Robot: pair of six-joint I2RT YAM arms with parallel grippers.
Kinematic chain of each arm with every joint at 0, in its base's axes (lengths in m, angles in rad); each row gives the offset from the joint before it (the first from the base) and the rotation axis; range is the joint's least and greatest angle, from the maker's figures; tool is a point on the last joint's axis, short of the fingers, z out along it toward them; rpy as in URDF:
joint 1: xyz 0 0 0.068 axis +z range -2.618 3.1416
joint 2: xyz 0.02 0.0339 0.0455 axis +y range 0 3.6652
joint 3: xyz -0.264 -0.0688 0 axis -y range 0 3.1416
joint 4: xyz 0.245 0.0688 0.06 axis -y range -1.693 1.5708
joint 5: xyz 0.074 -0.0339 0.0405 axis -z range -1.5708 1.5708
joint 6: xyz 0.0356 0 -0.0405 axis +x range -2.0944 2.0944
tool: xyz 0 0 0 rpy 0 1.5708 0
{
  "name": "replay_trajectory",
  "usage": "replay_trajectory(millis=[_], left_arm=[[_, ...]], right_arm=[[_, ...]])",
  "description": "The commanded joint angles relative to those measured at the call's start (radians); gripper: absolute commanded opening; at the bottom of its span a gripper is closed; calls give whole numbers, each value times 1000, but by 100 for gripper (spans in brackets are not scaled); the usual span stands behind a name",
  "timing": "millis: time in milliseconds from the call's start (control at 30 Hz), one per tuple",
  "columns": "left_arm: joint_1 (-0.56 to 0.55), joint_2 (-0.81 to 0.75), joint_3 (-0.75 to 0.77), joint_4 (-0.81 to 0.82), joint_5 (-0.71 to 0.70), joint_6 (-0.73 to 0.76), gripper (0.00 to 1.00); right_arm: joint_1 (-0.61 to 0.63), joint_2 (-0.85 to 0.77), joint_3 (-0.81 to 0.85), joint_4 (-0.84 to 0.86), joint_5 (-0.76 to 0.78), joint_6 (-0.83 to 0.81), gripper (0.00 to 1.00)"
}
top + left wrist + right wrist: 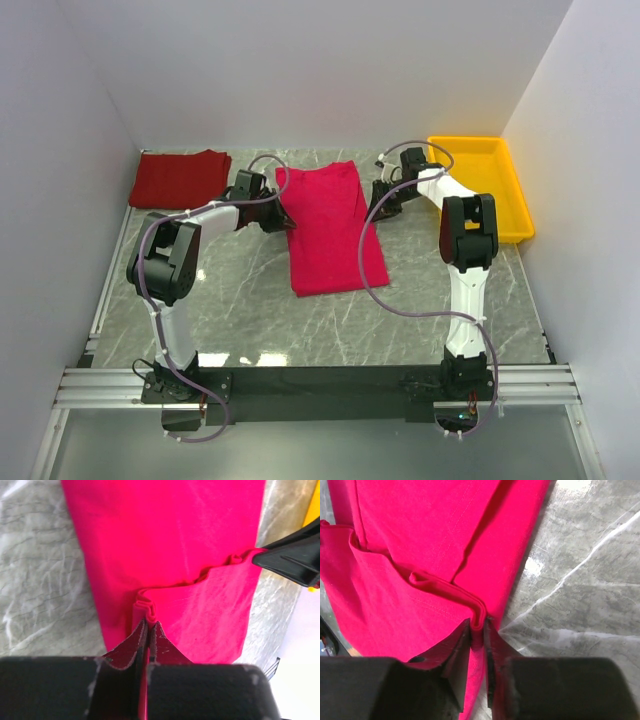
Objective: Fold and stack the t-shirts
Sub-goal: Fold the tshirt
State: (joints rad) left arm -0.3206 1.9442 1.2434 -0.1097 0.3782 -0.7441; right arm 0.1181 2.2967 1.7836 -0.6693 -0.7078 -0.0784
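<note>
The crimson t-shirt (328, 228) is laid out long and flat on the marble table (240, 300), to the left of the yellow tray (480, 185). Its edge nearer the tray is pinched in a raised fold between the closed jaws of the right gripper (477, 624). The edge farther from the tray is clamped likewise by the left gripper (149, 622). The darker t-shirt (180, 178) is seen folded, well left of the tray.

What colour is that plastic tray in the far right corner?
Yellow; the tray shows best in the top external view.
</note>
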Motion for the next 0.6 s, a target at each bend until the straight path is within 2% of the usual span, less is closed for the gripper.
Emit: replay_trajectory(millis=[0, 333, 567], left_arm=[[-5, -44, -13, 79, 47, 22, 1], [12, -42, -48, 148, 79, 32, 1], [40, -24, -53, 147, 79, 51, 1]], right_arm=[[6, -57, -3, 34, -7, 9, 22], [-20, -103, -64, 80, -10, 20, 10], [-26, -151, -128, 140, -25, 42, 5]])
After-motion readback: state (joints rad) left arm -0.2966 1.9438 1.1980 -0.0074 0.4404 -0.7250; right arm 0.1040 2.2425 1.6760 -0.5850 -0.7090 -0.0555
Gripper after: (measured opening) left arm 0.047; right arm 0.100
